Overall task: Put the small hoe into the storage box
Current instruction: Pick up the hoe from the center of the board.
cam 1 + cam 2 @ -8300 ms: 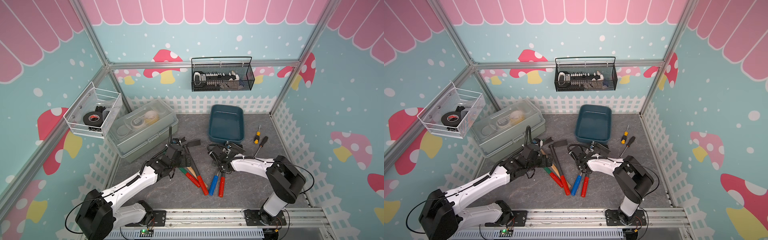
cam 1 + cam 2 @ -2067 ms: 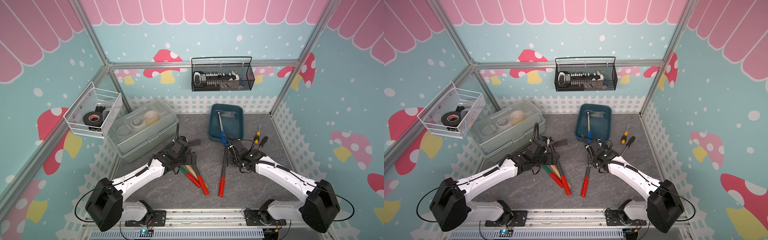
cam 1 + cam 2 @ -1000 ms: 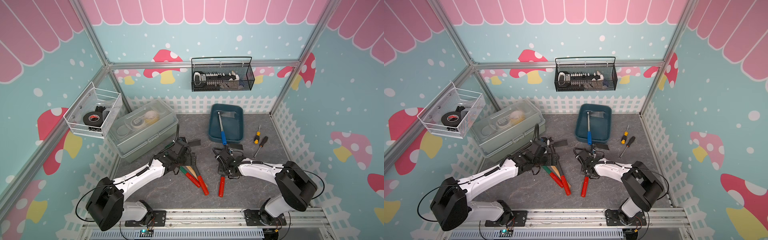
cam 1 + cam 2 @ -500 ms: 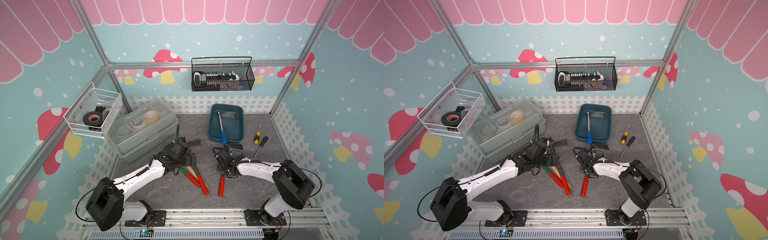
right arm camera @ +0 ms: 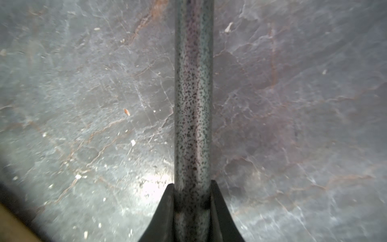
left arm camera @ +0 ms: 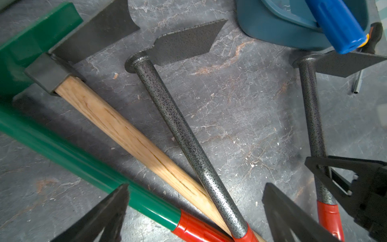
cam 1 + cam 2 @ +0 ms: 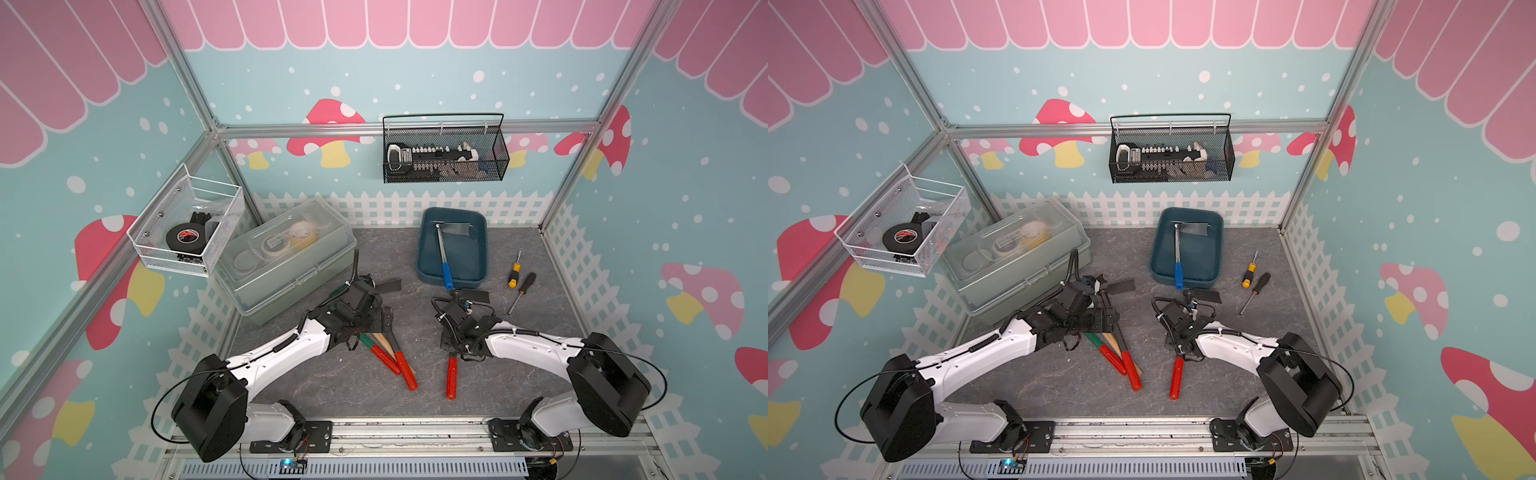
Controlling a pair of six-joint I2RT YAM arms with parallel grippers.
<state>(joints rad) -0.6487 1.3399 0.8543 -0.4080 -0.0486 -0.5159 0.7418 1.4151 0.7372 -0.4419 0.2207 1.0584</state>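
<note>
The left claw is hovering released, jaws spread wide above the crossed handles of the other hoes, its arm reaching low and forward, probably standing clear; the right claw is clenching the small hoe by its speckled shaft, close over the counter, wrist pitching down, seemingly for a lift; the storage box is sitting beyond, holding a blue-handled hoe.

Both white: left arm, right arm, fat black joints, thin cable loops (eight and four o'clock).
</note>
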